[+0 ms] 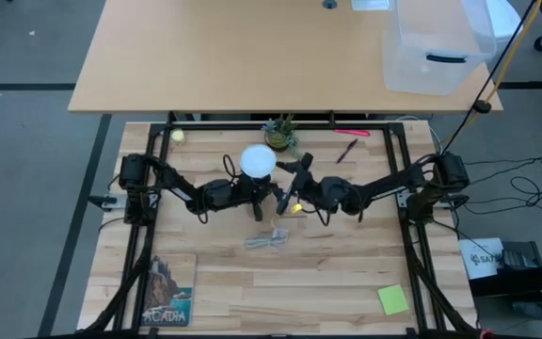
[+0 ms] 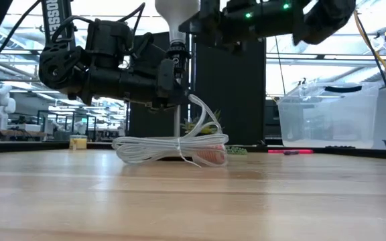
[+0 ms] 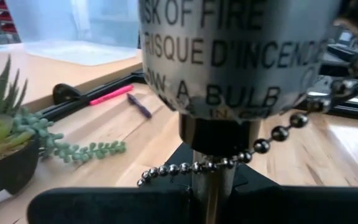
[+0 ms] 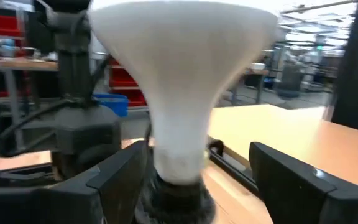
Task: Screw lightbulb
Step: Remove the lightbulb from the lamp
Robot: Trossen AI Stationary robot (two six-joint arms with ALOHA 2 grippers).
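Butcher-block table (image 1: 252,292) in an open workshop: left gripper (image 2: 173,84) clamped on the socket (image 3: 229,56), right gripper (image 4: 197,180) fingers apart astride the lightbulb (image 1: 258,161); coiled white cord (image 2: 169,148) below.

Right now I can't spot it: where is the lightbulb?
High view: the lightbulb sits mid-table, between the left gripper and right gripper, beside the potted plant.
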